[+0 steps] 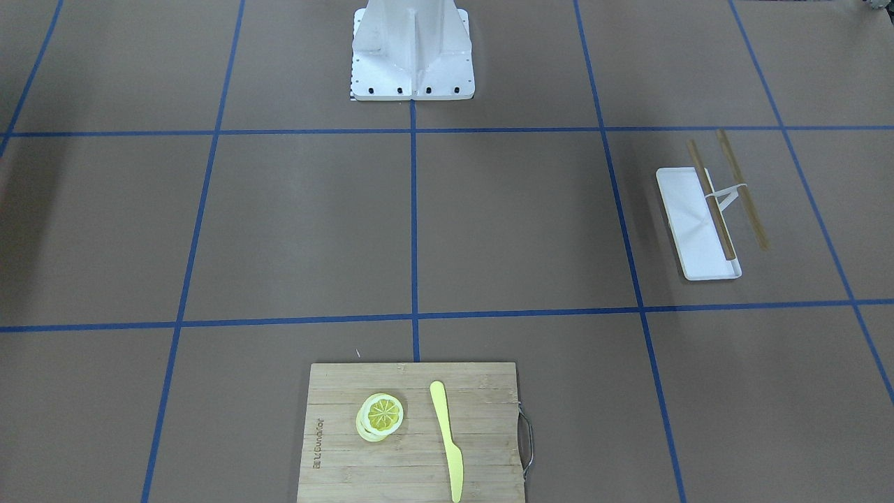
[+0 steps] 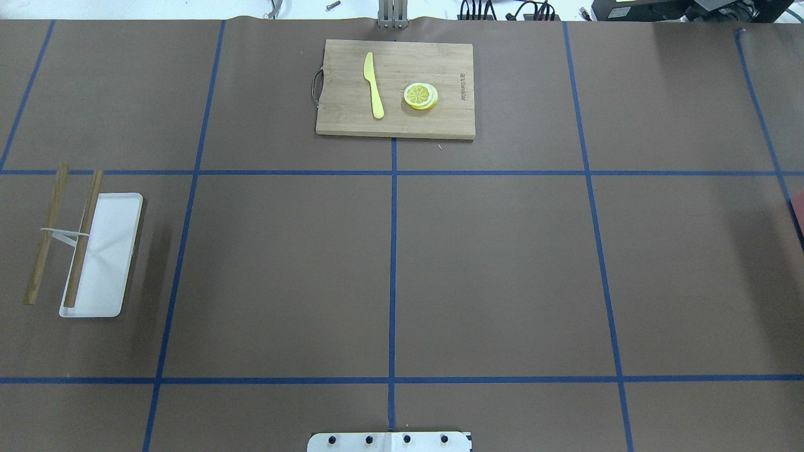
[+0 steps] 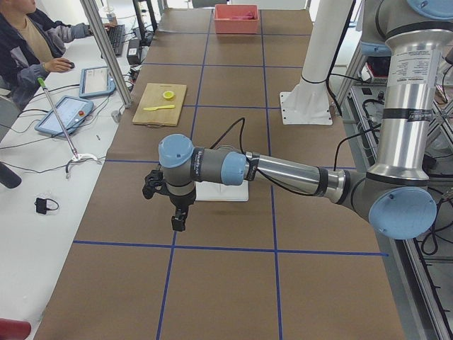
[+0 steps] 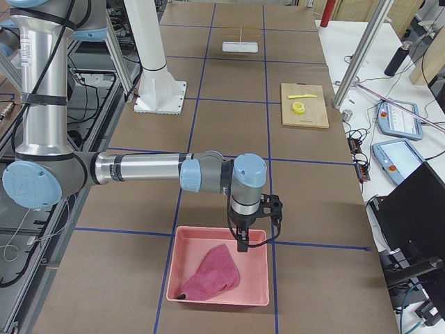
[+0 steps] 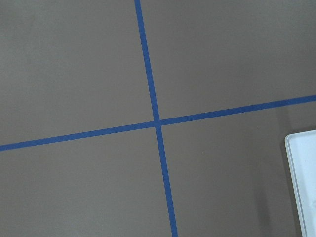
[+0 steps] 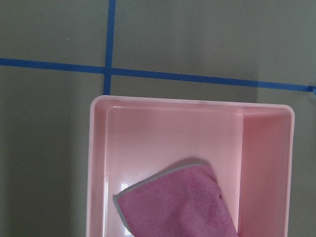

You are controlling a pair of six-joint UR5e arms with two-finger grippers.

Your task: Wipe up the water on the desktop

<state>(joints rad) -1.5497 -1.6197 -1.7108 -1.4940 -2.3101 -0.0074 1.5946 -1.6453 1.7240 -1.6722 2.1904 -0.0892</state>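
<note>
The desktop [image 2: 502, 263] is a brown surface marked off by blue tape lines; I see no water on it in any view. A pink cloth [image 6: 182, 205] lies crumpled in a pink bin [image 6: 98, 163] at the table's right end, and both show in the exterior right view, the cloth [image 4: 208, 275] inside the bin [image 4: 261, 278]. My right gripper [image 4: 243, 245] hangs just above the bin's far side; I cannot tell whether it is open. My left gripper [image 3: 178, 223] points down over bare desktop beside the white tray [image 3: 230, 193]; I cannot tell its state.
A bamboo cutting board [image 2: 396, 88] with a yellow knife [image 2: 374, 85] and lemon slices [image 2: 421, 96] sits at the far middle. The white tray [image 2: 107, 251] carries two banded wooden sticks [image 2: 44, 232]. The robot's base [image 1: 412, 49] stands at the near edge.
</note>
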